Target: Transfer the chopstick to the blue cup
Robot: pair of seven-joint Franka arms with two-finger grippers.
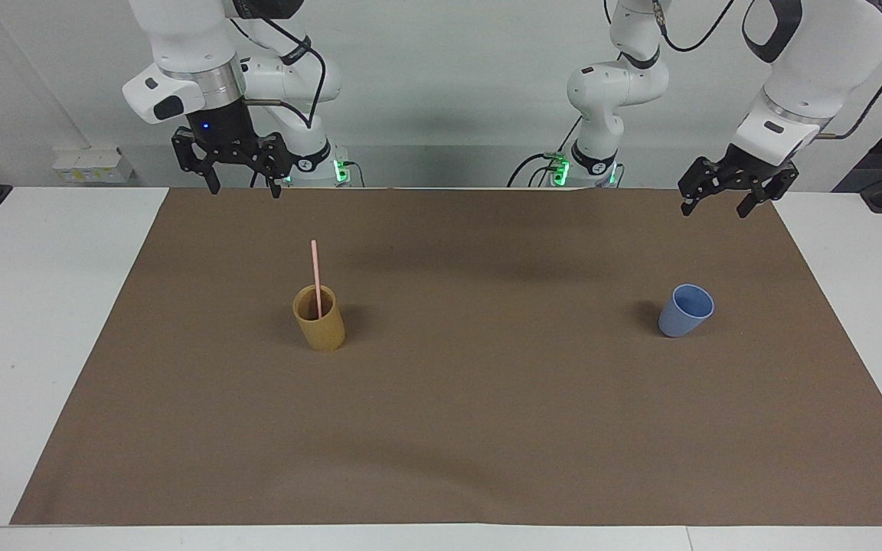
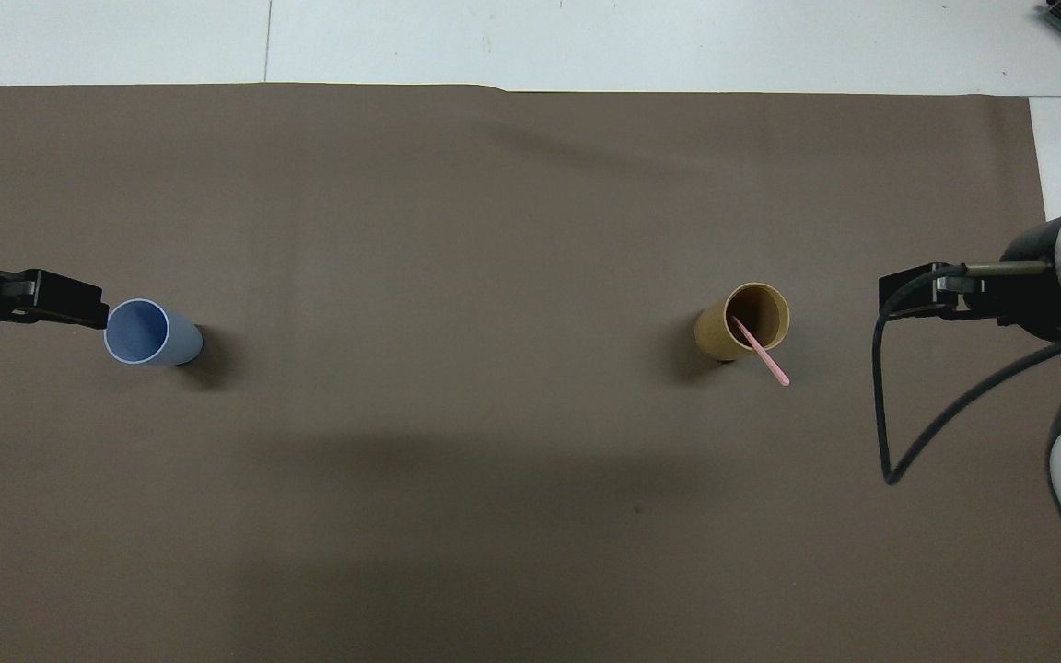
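Observation:
The pale-pink chopstick (image 1: 316, 274) (image 2: 763, 354) stands leaning in a tan-brown cylindrical cup (image 1: 320, 327) (image 2: 717, 337) toward the right arm's end of the brown mat. The light-blue cup (image 1: 684, 312) (image 2: 158, 337) stands upright and holds nothing, toward the left arm's end. My right gripper (image 1: 244, 189) hangs open in the air over the mat at the right arm's end, apart from the tan cup. My left gripper (image 1: 715, 210) also hangs open and holds nothing, over the mat at its own end, well above the blue cup.
A brown mat (image 1: 487, 428) covers most of the white table (image 1: 43, 306). A loose black cable (image 2: 899, 433) hangs from the right arm's wrist. Power sockets (image 1: 93, 164) sit at the table's edge by the wall.

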